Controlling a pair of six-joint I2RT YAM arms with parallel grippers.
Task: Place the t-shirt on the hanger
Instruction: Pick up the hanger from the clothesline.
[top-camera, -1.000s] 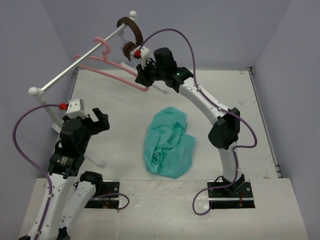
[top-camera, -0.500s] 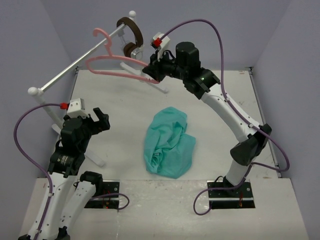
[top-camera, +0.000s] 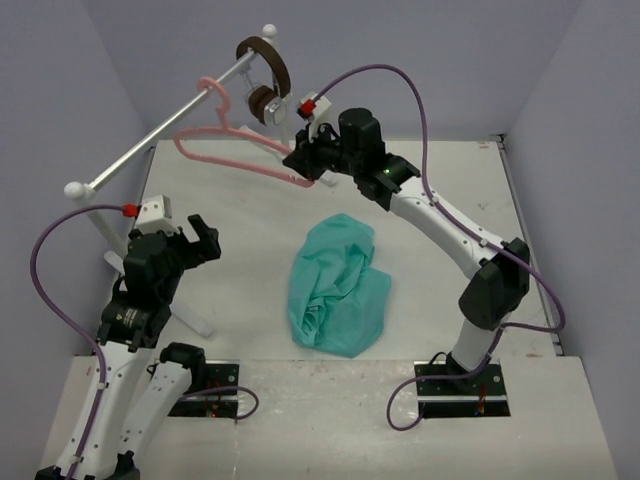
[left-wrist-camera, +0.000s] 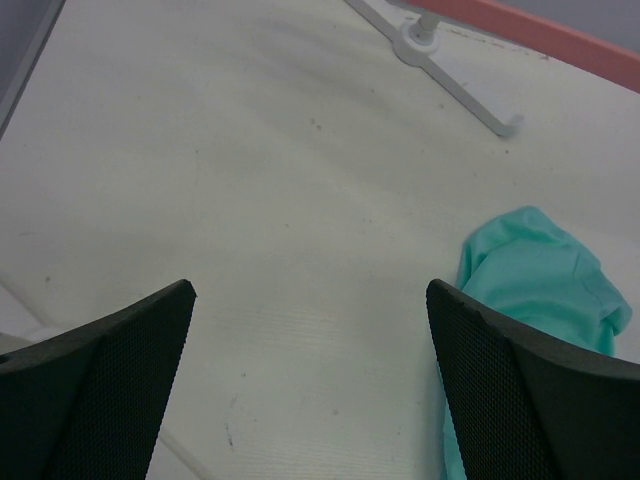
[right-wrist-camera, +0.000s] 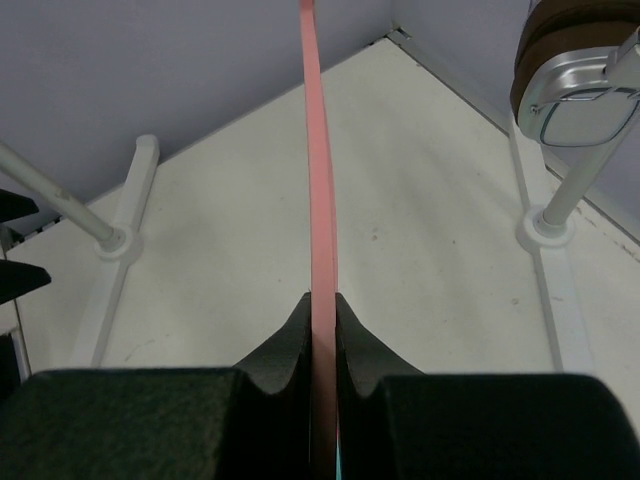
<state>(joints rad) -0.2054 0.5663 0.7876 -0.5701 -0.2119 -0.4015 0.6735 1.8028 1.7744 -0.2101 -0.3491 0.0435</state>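
The teal-green t-shirt lies crumpled on the table's middle; it also shows at the right edge of the left wrist view. The pink hanger hangs by its hook on the white rail. My right gripper is shut on the hanger's right end; in the right wrist view its fingertips pinch the pink bar. My left gripper is open and empty, held above bare table left of the shirt, its jaws wide apart in the left wrist view.
A white rail stand runs diagonally at the back left, with feet on the table. Brown headphones hang at the rail's far end, also in the right wrist view. Walls enclose the table.
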